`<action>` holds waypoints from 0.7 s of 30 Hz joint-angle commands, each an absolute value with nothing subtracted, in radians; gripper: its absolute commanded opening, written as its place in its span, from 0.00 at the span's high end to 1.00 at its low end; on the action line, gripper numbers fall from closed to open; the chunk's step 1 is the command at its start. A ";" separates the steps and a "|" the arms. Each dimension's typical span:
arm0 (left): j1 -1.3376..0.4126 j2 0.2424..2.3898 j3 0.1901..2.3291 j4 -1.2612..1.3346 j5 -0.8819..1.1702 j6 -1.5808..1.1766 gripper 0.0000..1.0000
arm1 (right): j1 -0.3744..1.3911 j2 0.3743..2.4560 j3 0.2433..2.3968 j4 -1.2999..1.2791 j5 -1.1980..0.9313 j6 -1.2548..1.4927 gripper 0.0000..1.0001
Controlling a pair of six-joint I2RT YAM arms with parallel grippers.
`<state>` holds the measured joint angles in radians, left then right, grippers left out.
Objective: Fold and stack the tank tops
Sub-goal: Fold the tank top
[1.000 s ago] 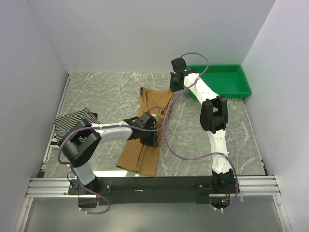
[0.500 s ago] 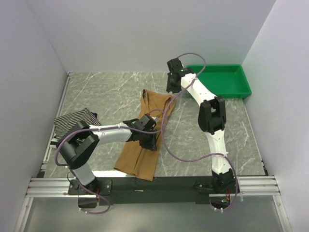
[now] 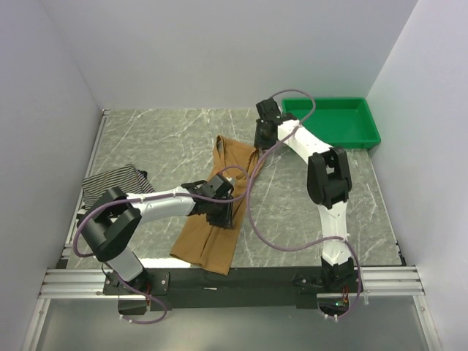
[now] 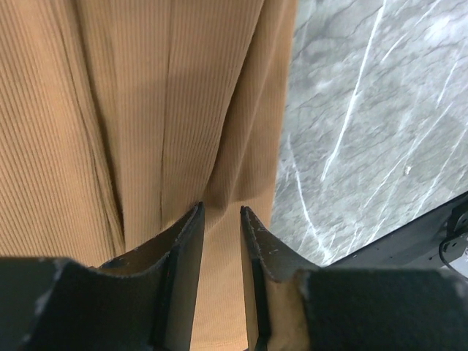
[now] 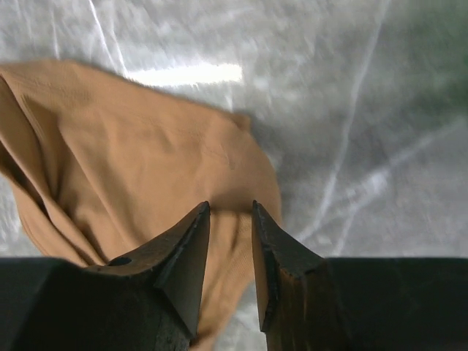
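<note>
The plain tan-brown tank top (image 3: 210,235) lies lengthwise in the middle of the table, straps at the far end. My left gripper (image 3: 224,212) is at its right edge about halfway down. In the left wrist view (image 4: 221,212) the jaws are slightly parted just over ribbed tan cloth (image 4: 146,110) whose folds run toward the tips. My right gripper (image 3: 262,143) is at the top's far right corner, jaws narrowly set on tan cloth (image 5: 146,131) in the right wrist view (image 5: 230,208). The thin-striped tank top (image 3: 110,186) lies bunched at the left edge. The wide-striped top is out of view.
A green plastic tray (image 3: 369,121) stands at the back right corner. A metal rail (image 3: 234,278) runs along the near edge of the grey marble table (image 3: 161,135), and white walls close in three sides.
My left gripper has moved toward the near left, and the tan top's lower part has shifted with it. My right gripper has come slightly nearer at the top's far corner.
</note>
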<state>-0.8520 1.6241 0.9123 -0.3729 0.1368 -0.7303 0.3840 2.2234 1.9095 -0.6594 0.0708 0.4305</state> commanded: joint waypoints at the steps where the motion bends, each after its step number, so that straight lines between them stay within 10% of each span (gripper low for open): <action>1: -0.850 1.578 0.896 -0.377 0.132 -0.749 0.67 | 0.391 2.051 1.809 -0.546 0.114 0.436 0.63; 10: -0.850 1.575 0.893 -0.377 0.138 -0.750 0.68 | 0.380 1.918 1.557 -0.384 0.158 0.443 0.59; 14: -0.850 1.585 0.900 -0.380 0.140 -0.746 0.68 | 0.380 1.910 1.491 -0.373 0.138 0.431 0.81; 21: -0.850 1.592 0.902 -0.379 0.147 -0.744 0.68 | 0.376 1.882 1.353 -0.258 0.016 0.431 0.81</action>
<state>-0.8513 1.6089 0.8978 -0.3828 0.1375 -0.7452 0.3817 1.9488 1.3823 -0.3496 0.0795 0.4301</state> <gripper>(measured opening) 0.321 0.186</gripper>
